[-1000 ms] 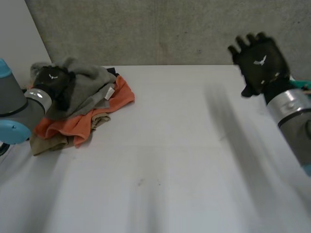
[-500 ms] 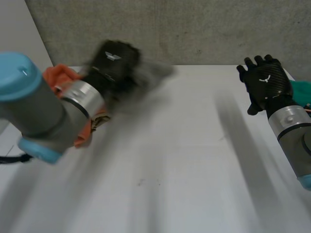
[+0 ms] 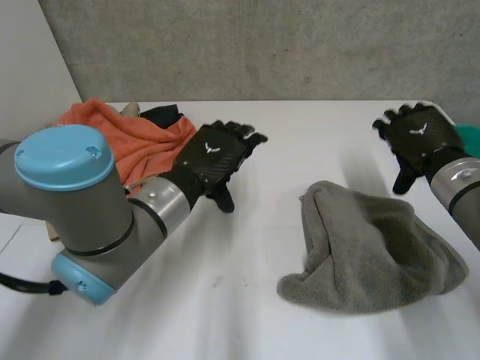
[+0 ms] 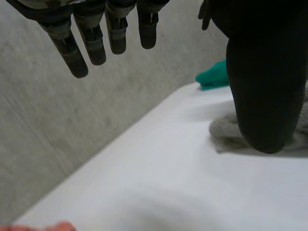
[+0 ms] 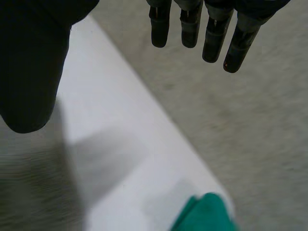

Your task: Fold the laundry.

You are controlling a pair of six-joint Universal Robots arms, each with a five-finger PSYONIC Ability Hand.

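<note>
STEP: flatten grey towel point(image 3: 371, 251) (crumpled, right on surface point(image 3: 247, 300)) | left hand point(image 3: 214, 154): fingers straight, empty | right hand point(image 3: 420, 139): fingers straight, empty, near towel | NEXT: grip two corners, pull flat

Crumpled grey towel point(image 3: 371, 251); orange heap point(image 3: 131, 142)

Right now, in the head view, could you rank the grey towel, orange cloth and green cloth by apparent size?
1. grey towel
2. orange cloth, partly behind the left arm
3. green cloth, just a sliver
</note>
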